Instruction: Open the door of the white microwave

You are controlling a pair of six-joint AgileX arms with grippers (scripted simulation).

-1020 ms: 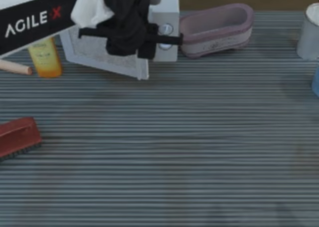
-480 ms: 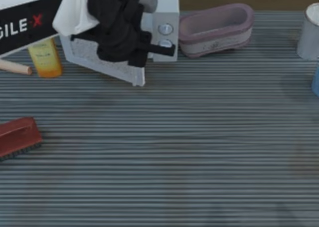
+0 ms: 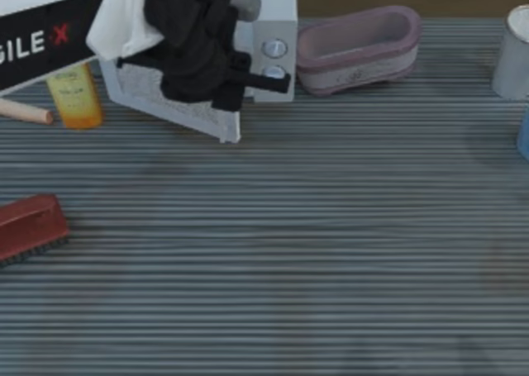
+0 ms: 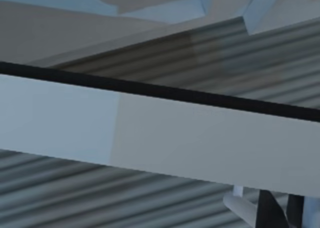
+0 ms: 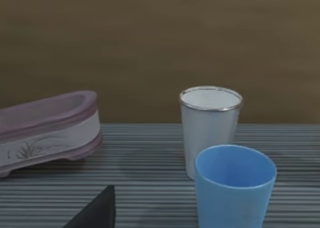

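White microwave (image 3: pixel 277 16): looking smooth, matt plastic. Door (image 3: pixel 178 103): showing a speckled grey mesh window. Table (image 3: pixel 331 244): appearing ribbed, matt. Blue cup (image 5: pixel 234 185): looking smooth plastic.

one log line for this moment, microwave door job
stage: door swung partly open | left tool at door's free edge by white microwave | right arm: out of top view | tub beside microwave

The left end effector (image 3: pixel 235 78) is hanging over the door (image 3: pixel 178 103) of the white microwave (image 3: pixel 269 29), and the door is standing swung out at an angle from the front. The knob panel is sitting just right of the end effector, the pink-grey tub (image 3: pixel 359 49) further right. A yellow bottle (image 3: pixel 74 95) is standing to its left, a red brush (image 3: pixel 31 226) lying well below-left on the desk (image 3: pixel 314 244).
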